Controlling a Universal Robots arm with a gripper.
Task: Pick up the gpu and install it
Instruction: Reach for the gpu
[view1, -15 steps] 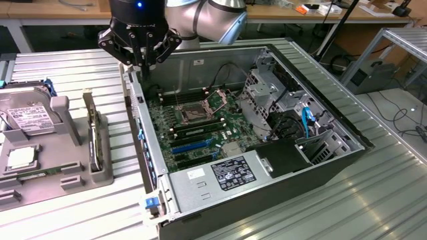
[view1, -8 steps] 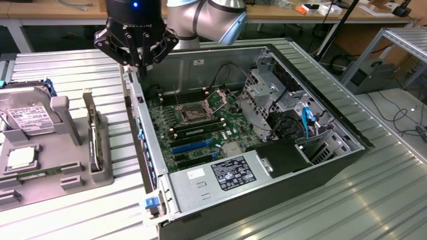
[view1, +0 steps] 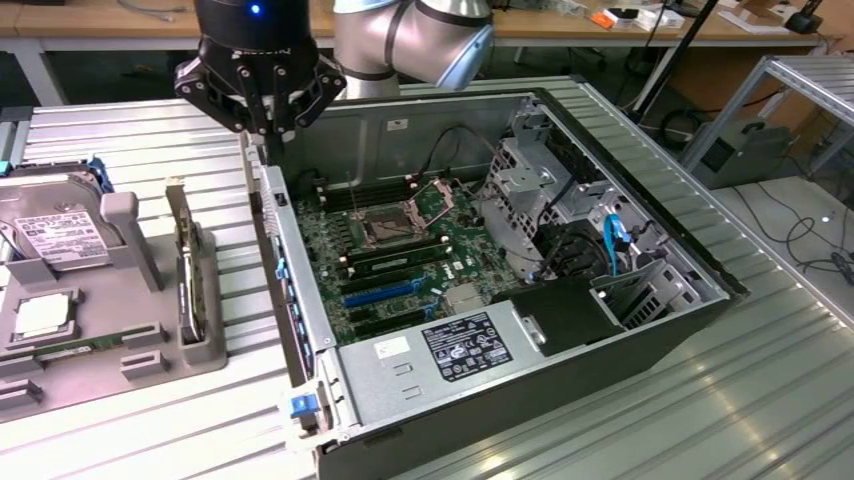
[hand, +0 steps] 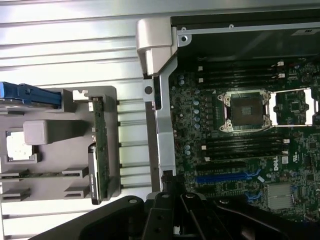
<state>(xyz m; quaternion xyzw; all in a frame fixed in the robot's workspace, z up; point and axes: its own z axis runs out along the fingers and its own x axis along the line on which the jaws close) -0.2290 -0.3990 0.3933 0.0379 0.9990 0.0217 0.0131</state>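
Observation:
The gpu (view1: 188, 272) is a thin card with a silver end bracket, standing on its long edge in a slot of the grey holder (view1: 147, 345) at the exterior view's left. In the wrist view the gpu (hand: 100, 150) shows its green edge in the same holder (hand: 112, 107). My gripper (view1: 271, 148) hangs above the far left corner of the open computer case (view1: 641, 330), to the right of the card and well above it. Its fingers are shut with nothing between them. My gripper (hand: 169, 178) shows as dark fingers over the case wall.
The motherboard (view1: 400, 260) lies open in the case, with blue card slots (view1: 387, 292) (hand: 225, 176) and a processor socket (hand: 245, 111). A hard drive (view1: 54, 235), a processor chip (view1: 43, 316) and a memory stick (hand: 35, 174) share the holder. The ribbed metal table (view1: 747, 400) surrounds everything.

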